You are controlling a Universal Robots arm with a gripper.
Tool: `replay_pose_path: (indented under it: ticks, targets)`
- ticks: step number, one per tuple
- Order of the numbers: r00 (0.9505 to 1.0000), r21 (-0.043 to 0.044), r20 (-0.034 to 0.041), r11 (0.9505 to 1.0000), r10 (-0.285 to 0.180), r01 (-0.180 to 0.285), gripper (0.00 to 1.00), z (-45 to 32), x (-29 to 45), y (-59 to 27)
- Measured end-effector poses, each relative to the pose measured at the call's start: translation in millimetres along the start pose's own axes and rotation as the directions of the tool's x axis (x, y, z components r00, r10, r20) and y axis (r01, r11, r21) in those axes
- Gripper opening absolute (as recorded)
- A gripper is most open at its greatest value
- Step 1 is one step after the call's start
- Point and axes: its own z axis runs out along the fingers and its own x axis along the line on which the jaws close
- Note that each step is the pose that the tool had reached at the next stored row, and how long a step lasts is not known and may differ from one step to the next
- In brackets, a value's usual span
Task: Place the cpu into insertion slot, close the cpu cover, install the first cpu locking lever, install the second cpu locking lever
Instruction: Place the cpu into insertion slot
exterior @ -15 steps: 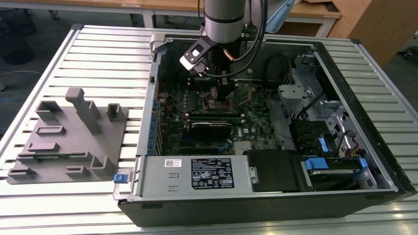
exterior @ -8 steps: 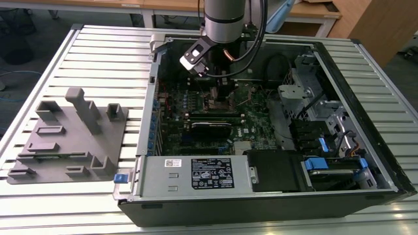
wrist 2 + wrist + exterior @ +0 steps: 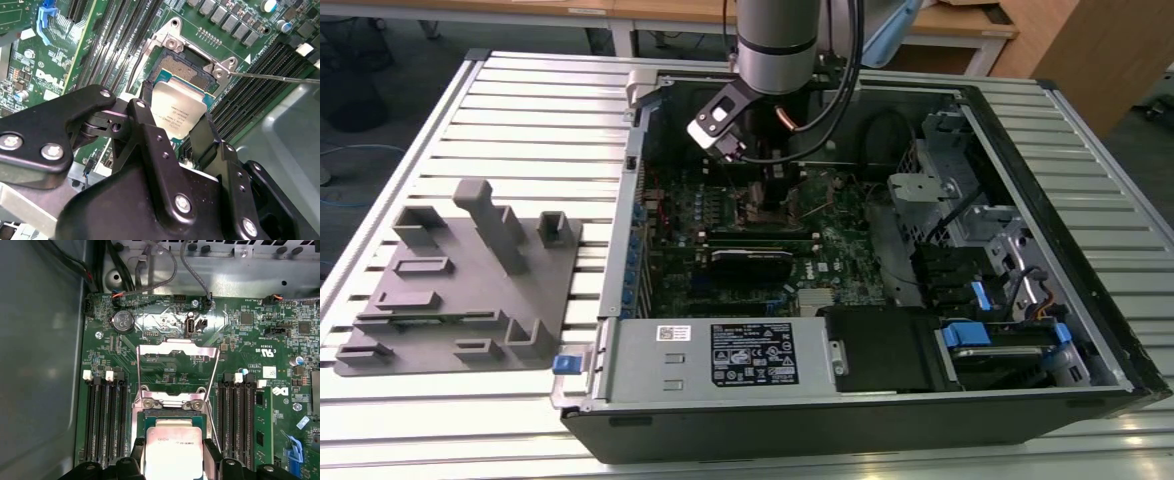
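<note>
The cpu (image 3: 180,107) is clamped by two opposite edges in the gripper (image 3: 175,120). The slot (image 3: 186,70) is found directly below, slightly beyond the fingertips, with the cover (image 3: 150,352) raised.

Grey fixture (image 3: 454,300) beside open computer case (image 3: 854,432)

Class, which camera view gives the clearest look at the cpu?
The first wrist view: the cpu faces the camera squarely, its silver top between the fingers. The second wrist view shows it aslant, its edges covered by the fingers. In the exterior view the gripper hides it.
</note>
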Motion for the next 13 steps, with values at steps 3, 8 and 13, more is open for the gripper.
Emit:
replay_pose_path:
  ticks: [3,8,13]
  targets:
    - [1.0,0.0001,0.0002,1.0,0.0,0.0,0.54,0.0,0.0,0.0]
    - [1.0,0.0,0.0001,1.0,0.0,0.0,0.54,1.0,0.0,-0.1]
    - [1.0,-0.0001,-0.0001,1.0,0.0,0.0,0.54,1.6,0.0,-0.1]
